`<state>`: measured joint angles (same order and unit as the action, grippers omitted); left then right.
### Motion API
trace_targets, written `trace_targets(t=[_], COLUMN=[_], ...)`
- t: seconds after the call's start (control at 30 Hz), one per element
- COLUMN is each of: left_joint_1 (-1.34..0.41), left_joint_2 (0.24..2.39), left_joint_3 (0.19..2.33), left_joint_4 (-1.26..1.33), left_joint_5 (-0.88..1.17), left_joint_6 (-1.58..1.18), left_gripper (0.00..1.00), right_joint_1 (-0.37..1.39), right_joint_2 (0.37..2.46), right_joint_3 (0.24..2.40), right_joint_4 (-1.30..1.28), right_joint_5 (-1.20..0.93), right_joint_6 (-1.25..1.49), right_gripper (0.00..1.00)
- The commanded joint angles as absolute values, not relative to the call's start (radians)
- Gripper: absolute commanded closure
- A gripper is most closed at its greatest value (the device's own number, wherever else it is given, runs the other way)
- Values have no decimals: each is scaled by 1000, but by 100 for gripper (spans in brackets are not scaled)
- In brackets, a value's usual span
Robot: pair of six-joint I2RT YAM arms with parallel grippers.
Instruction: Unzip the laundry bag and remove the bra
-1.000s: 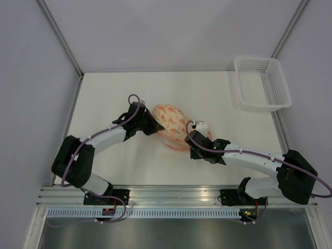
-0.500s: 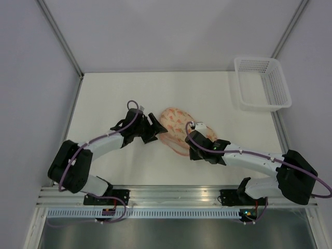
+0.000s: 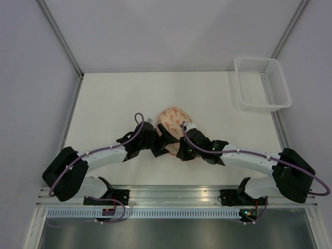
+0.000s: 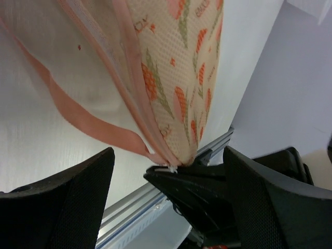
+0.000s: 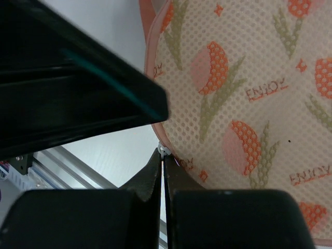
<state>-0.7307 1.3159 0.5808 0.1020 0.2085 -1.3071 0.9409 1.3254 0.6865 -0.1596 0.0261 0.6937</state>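
Left gripper [image 3: 165, 141]: the jaws are spread wide and nothing is held. In its own wrist view [image 4: 167, 153] the two black fingers [image 4: 67, 199] stand far apart.
Right gripper [image 3: 180, 154]: the fingers are pressed together, and a small white zipper pull [image 5: 164, 150] is pinched at their tips [image 5: 163, 155].
Laundry bag [image 3: 174, 116]: it lies on the table [image 3: 114, 98], just ahead of both grippers. Its narrow end touches the right gripper's tips.
Top view only: the two arms are seen meeting at the bag's near end. A white mesh basket [image 3: 259, 59] is shown well apart, far ahead and to the right of the right gripper.
Left wrist view only: the pink zipper tape [image 4: 83, 116] is seen parted from the printed shell [image 4: 176, 62], with one strip hanging loose to the left. The zipper pull [image 4: 169, 167] and the right gripper are seen straight ahead, between this gripper's own fingers.
Right wrist view only: an orange flower print and the word "ENJOY" can be read on the bag [image 5: 249, 93]. A black finger of the left gripper [image 5: 78, 98] crosses the upper left, just beside the pinched pull.
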Motion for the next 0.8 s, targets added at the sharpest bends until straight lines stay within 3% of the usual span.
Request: trace_targets(t=[0.0,0.1,0.27,0.4,0.43,0.5,0.53,0.57,0.6,0.77], left_joint_1=[-749,-761,-772,-773,-773,-772,-772,-772,-772,-753], left_joint_2=[1417,1476,1540,1526,1520,1511,1508,1505,1506,1516], left_joint_3=[635,667,661,635,635,637,638,640,641,649], left_joint_4=[187,186,196,239,238,227,221,215,213,199], left_joint_5=[189,186,146,111,104,85,78,72,68,69], left_joint_6=[-1387,-1397,-1433,-1443,-1439,-1434,-1431,-1430,-1427,-1401], left_gripper=[11,12,24,52,65,78,90,94,98,98], right_joint_1=[940,939,939,940,940,940,939,940,940,939], right_joint_2=[1333,1321,1293,1284,1287,1289,1290,1298,1299,1322], right_joint_3=[689,686,676,670,670,670,673,676,680,687], right_joint_4=[-103,-107,-117,-127,-133,-138,-153,-159,-166,-225], right_joint_5=[-35,-38,-34,-29,-28,-20,-17,-14,-12,-6], right_joint_6=[669,666,661,658,658,658,658,658,658,660], right_gripper=[100,100,100,99,100,100,99,100,100,100])
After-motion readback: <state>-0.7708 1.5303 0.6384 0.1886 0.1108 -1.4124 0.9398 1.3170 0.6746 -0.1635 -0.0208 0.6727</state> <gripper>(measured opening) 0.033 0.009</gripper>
